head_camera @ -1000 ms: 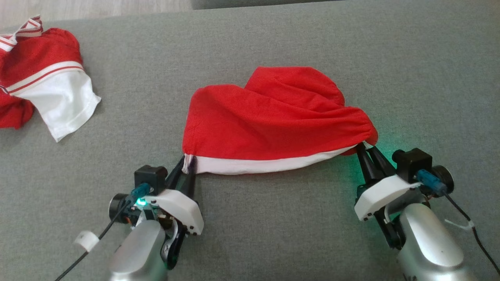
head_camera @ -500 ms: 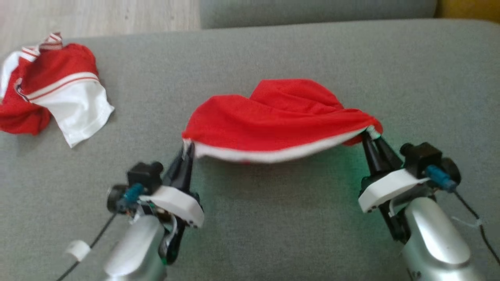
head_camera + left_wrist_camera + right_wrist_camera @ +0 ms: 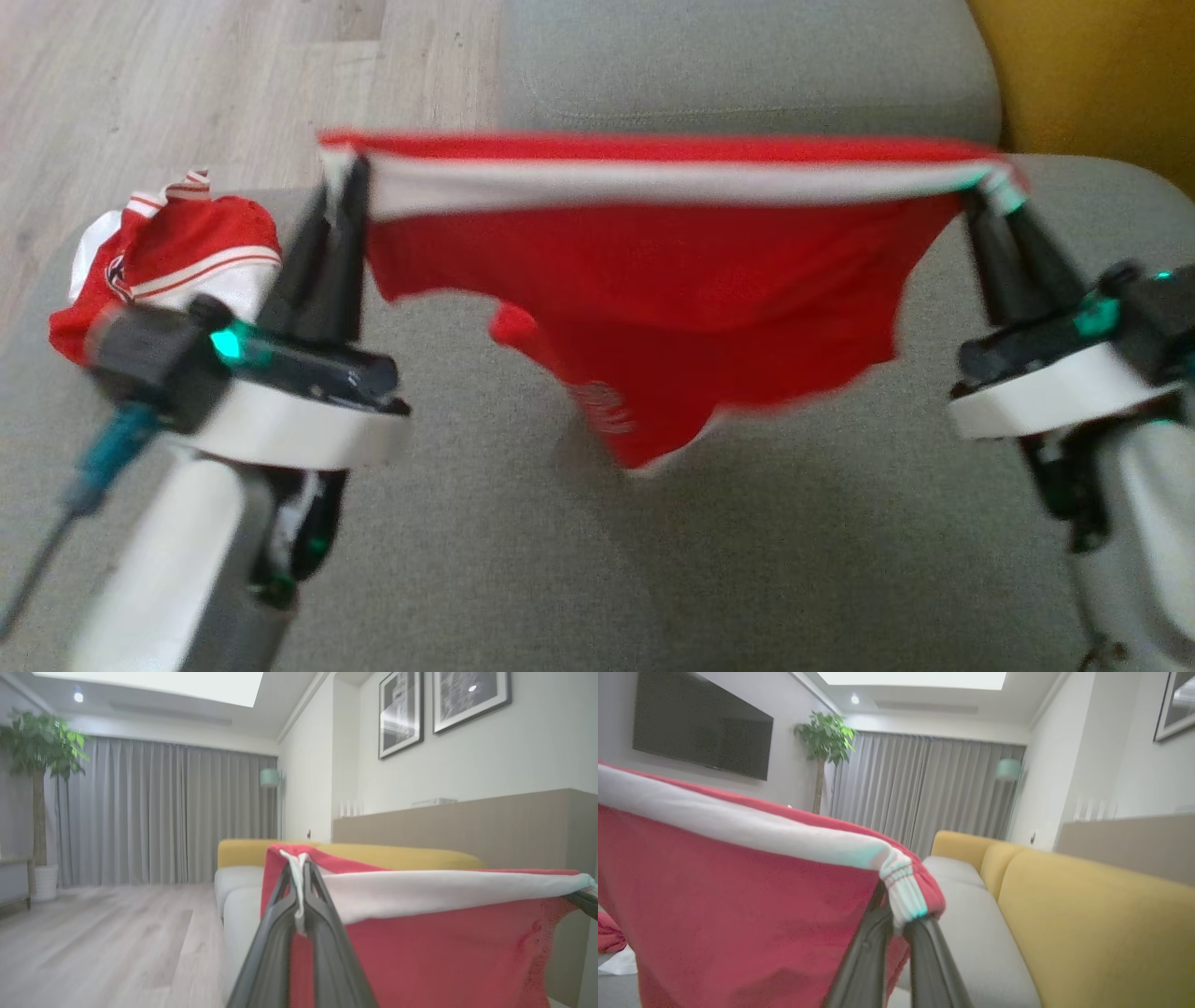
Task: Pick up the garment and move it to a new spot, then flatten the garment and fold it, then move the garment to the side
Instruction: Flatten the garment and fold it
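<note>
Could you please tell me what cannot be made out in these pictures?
- Head view: pale print on the red garment, motion-blurred, unreadable.
- Head view: second garment, partly hidden behind the left pincer and its camera.
- Right wrist view: red garment's lower part, cut off by the bottom edge.
- Left wrist view: right pincer, cut off by the right edge.

Light: bright, even indoor light in all three views.
Source: ceiling panel, small spot lamp.
Shadow: soft patch on sofa cushion beneath hanging garment.
Cast: green indicator light tints garment corner, right wrist view.
Blur: head view motion-smeared; foreground soft in wrist views.
Distortion: slight bowing at wrist-view edges.
</note>
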Motion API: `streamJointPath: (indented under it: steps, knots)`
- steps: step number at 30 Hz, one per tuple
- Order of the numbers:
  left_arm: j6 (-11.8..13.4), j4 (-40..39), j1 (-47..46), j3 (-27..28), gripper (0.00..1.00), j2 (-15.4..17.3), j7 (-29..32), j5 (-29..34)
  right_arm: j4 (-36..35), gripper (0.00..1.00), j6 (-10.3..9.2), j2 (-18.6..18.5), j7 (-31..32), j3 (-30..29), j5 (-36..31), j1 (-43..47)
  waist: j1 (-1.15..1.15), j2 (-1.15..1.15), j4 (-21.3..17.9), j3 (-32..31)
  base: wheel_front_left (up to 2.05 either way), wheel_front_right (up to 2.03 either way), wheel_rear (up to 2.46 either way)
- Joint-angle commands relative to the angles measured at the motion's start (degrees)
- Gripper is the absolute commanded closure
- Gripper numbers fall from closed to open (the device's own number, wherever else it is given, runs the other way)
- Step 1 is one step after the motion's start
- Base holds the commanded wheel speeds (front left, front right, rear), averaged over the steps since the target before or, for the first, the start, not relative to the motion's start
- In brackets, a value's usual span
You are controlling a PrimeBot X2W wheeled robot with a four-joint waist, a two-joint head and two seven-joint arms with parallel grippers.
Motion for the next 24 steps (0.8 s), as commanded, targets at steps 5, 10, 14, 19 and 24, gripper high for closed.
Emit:
streamJointPath:
  steps: [5,10,14,19,24]
  knots:
    - [1.4,-11.1,-8.7,4.9,1.00,5.4,7.4,1.0,-14.7,1.00,-0.04,-3.7,7.9,-0.8,0.6,-1.8,0.02,0.00,-0.1,0.5,0.00,0.00,0.00]
    - [-0.1,-8.3,-14.5,5.4,1.00,6.0,11.4,-1.6,-17.1,1.00,-0.04,-5.3,13.2,1.3,2.6,-4.9,0.02,0.00,-0.5,5.3,0.00,0.00,0.00]
    - [-2.2,-1.8,-21.2,5.9,1.00,6.4,11.7,-2.2,-11.2,1.00,-0.04,-5.1,13.8,3.7,4.9,-12.6,0.02,0.00,-1.4,11.2,0.00,0.00,0.00]
    - [-4.9,7.9,-34.2,5.9,1.00,5.6,9.4,-0.9,1.6,1.00,-0.04,-3.4,10.7,5.1,3.6,-28.6,0.02,0.00,-2.2,18.0,0.00,0.00,0.00]
    - [-5.8,16.9,-46.0,5.6,1.00,2.1,4.7,0.4,14.7,1.00,-0.04,-1.9,2.8,5.5,-3.3,-43.3,0.02,0.00,-1.6,23.0,0.00,0.00,0.00]
